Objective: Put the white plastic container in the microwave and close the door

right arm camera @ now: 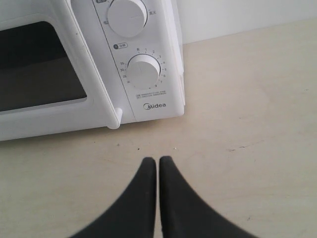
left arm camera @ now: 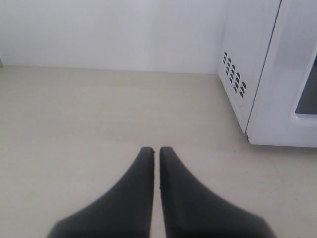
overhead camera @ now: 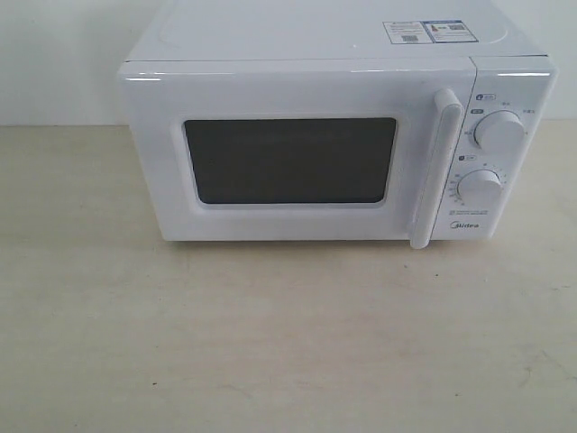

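The white Midea microwave [overhead camera: 334, 135] stands at the back of the table with its door [overhead camera: 288, 162] shut flat against the body, and the long white handle [overhead camera: 436, 167] runs upright beside the two dials. Behind the dark window nothing can be made out. The white plastic container shows in no view. My left gripper [left arm camera: 156, 149] is shut and empty over bare table, off the microwave's vented side [left arm camera: 237, 74]. My right gripper [right arm camera: 157, 159] is shut and empty too, a short way in front of the dial panel [right arm camera: 143, 74]. Neither gripper appears in the exterior view.
A pale wooden table [overhead camera: 270, 343] spreads in front of the microwave. A white wall [left arm camera: 114, 29] rises behind it. Stickers [overhead camera: 425, 32] lie on the microwave's top.
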